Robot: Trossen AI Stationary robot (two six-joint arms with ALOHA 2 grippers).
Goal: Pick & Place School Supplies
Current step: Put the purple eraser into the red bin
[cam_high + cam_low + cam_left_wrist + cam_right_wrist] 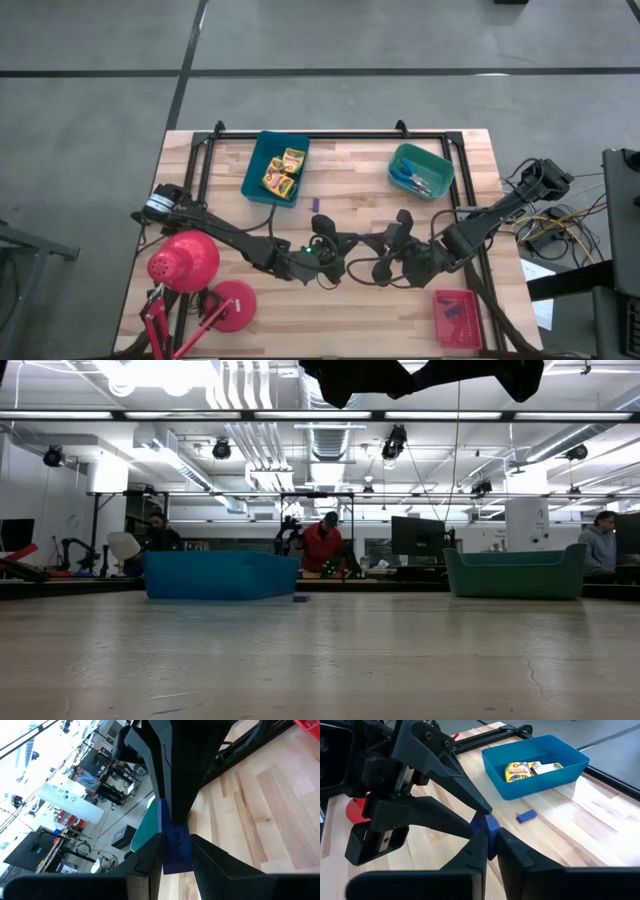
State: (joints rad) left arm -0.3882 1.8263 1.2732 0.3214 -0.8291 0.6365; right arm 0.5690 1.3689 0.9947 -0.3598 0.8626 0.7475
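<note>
My two grippers meet above the table's middle, in front of the trays. My left gripper (176, 865) and my right gripper (491, 851) are both shut on one small purple-blue stick (490, 832). In the low view only dark arm parts (340, 380) show at the top, high above the table. A second purple stick (314, 204) lies flat on the wood near the blue tray (252, 172). That tray holds the yellow crayon boxes (283, 170). The blue-handled scissors (415, 180) lie in the teal tray (440, 160). My left gripper pinches one end of the purple stick (176, 851) between its two fingers (150, 862). The stick is lifted clear of the table. My right gripper pinches the other end of the same stick (492, 826) between its two fingers (516, 851). It comes from the opposite side, so that the left gripper's fingertips (479, 815) meet the stick just beyond its own.
A red desk lamp (185, 262) stands at the table's near left corner. A red tray (458, 318) sits at the near right, with small purple sticks in it. A black frame (330, 133) runs along the far edge. People sit at desks beyond the table.
</note>
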